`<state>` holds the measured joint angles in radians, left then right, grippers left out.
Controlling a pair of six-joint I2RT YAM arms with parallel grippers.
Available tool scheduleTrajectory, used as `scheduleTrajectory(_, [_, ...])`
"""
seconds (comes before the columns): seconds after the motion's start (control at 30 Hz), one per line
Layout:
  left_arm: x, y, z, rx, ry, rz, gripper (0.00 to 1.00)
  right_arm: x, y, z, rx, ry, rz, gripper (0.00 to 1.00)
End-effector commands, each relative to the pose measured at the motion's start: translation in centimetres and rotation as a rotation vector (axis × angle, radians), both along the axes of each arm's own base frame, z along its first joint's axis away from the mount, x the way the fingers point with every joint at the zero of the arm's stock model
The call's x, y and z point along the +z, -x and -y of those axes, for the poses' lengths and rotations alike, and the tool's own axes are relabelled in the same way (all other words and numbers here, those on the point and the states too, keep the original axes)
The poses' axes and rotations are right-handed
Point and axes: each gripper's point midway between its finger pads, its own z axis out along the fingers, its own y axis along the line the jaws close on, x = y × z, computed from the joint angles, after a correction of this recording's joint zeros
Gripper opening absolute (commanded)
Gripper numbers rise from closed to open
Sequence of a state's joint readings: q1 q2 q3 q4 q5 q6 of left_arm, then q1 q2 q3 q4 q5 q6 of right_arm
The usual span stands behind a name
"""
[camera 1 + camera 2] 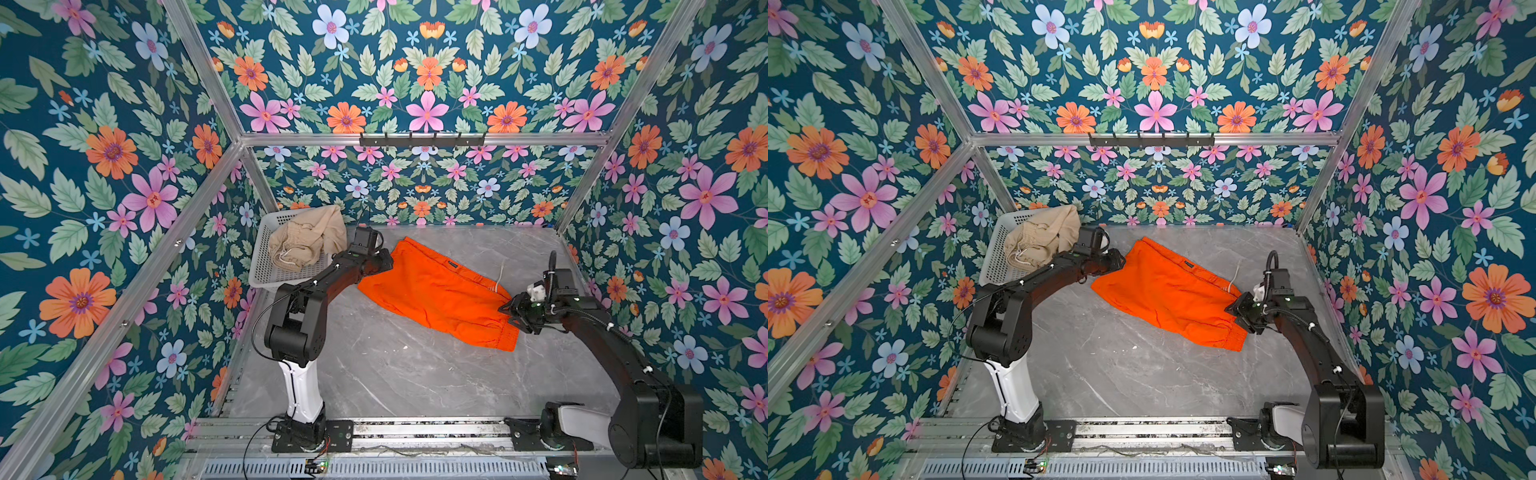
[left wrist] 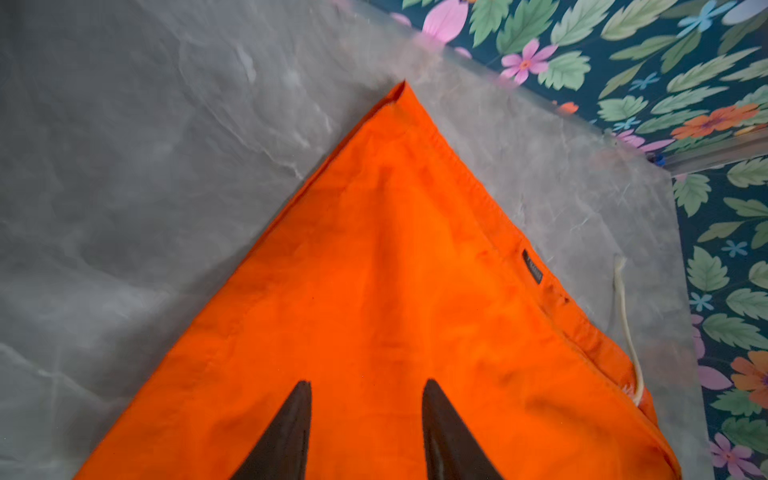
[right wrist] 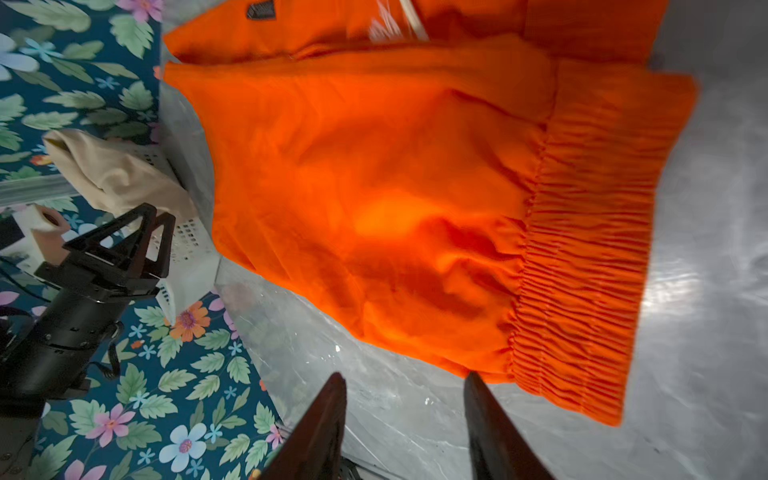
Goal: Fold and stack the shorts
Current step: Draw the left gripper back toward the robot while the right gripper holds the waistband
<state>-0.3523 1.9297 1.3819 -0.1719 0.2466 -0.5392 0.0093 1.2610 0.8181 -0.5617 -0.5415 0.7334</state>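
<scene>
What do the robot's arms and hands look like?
The left arm and right arm are mostly black, each with a white section near the base. Black cables run along them. The left hand and right hand each have two dark, pointed fingers.

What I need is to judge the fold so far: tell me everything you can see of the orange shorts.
The orange shorts are thin, creased cloth lying flat and slantwise on the grey table, seemingly doubled over. The gathered waistband is at the near right end; a small dark label sits on one edge; a white drawstring trails onto the table. The open left claw hangs over the far left end, the open right claw beside the waistband; neither grips it.
</scene>
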Motion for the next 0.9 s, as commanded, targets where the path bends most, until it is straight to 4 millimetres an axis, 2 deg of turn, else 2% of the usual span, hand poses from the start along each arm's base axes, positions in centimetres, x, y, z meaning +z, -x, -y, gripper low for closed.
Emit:
scheduleTrajectory(0.0, [-1.5, 0.1, 0.6, -0.015, 0.034, -0.020, 0.45, -0.4, -1.8, -1.3, 0.021, -0.048, 0.051, 0.46])
scheduleTrajectory(0.23, [-5.1, 2.1, -1.1, 0.027, -0.025, -0.109, 0.45, -4.3, -1.7, -0.9, 0.064, 0.004, -0.057, 0.46])
scheduleTrajectory(0.33, [-6.5, 3.8, -2.3, 0.049, -0.053, -0.153, 0.45, -6.5, -1.3, -0.1, 0.037, 0.036, -0.130, 0.45])
scheduleTrajectory(0.43, [-7.5, 5.8, -3.4, 0.064, -0.076, -0.189, 0.45, -7.6, -0.9, 0.6, 0.031, 0.080, -0.169, 0.45])
scheduleTrajectory(0.53, [-8.4, 8.2, -4.4, 0.087, -0.088, -0.232, 0.45, -7.9, -0.6, 1.5, 0.028, 0.134, -0.190, 0.44])
scheduleTrajectory(0.73, [-9.7, 14.4, -5.3, 0.113, -0.057, -0.319, 0.45, -8.1, -0.3, 3.3, 0.047, 0.224, -0.218, 0.45])
scheduleTrajectory(0.8, [-9.4, 16.5, -5.1, 0.113, -0.037, -0.331, 0.45, -7.3, -0.6, 3.7, 0.067, 0.259, -0.202, 0.45])
scheduleTrajectory(0.87, [-8.4, 17.8, -4.9, 0.119, -0.015, -0.320, 0.46, -5.6, -1.3, 3.7, 0.087, 0.265, -0.145, 0.45])
